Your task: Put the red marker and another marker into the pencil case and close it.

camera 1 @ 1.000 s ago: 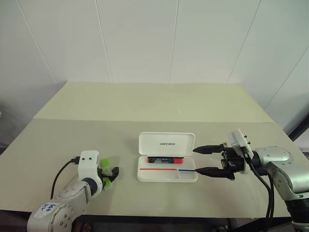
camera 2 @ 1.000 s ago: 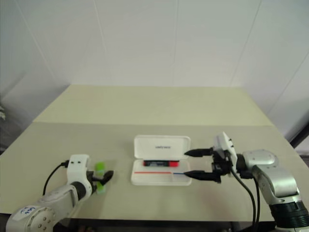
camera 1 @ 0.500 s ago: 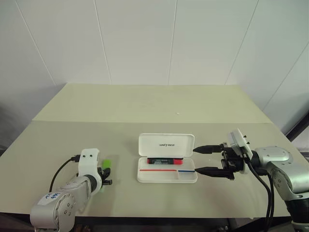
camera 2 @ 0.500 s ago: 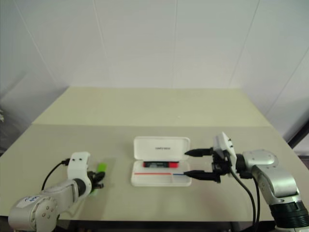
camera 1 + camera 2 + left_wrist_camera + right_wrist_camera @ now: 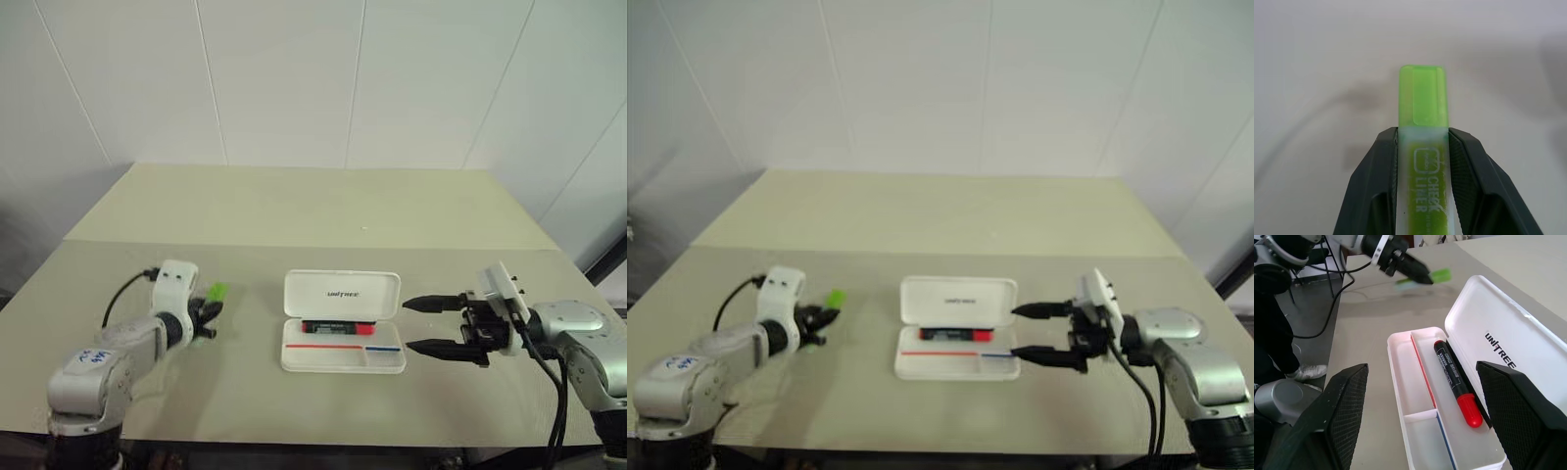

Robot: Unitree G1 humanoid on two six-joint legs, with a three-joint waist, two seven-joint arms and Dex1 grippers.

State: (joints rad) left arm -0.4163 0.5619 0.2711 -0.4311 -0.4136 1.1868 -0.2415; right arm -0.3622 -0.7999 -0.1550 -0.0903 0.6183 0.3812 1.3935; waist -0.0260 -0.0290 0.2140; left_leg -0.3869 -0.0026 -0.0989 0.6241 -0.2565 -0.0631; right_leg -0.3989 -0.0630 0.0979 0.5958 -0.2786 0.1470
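- Left hand (image 5: pixel 1422 196) is clenched on the light green marker (image 5: pixel 1423 142), both black fingers (image 5: pixel 1376 186) pressed flat against the sides of its pale body, the green cap sticking out past the tips; it hangs above the tabletop (image 5: pixel 245 392), well to the left of the pencil case (image 5: pixel 342 334).
- That marker looks light, stiff and smooth-sided, so I'd judge it could slip or swivel. The grip sits just behind the cap, which looks sensible; a flat body like this wants holding across its broad faces.
- Red marker (image 5: pixel 1457 382) already lies in the case's long rear compartment, along the hinge side.
- Pencil case stands open, lid up: a hard, thin shell, probably light enough to skid when pushed.
- Right hand (image 5: pixel 431 325) waits spread wide and empty just beside the case's right end.
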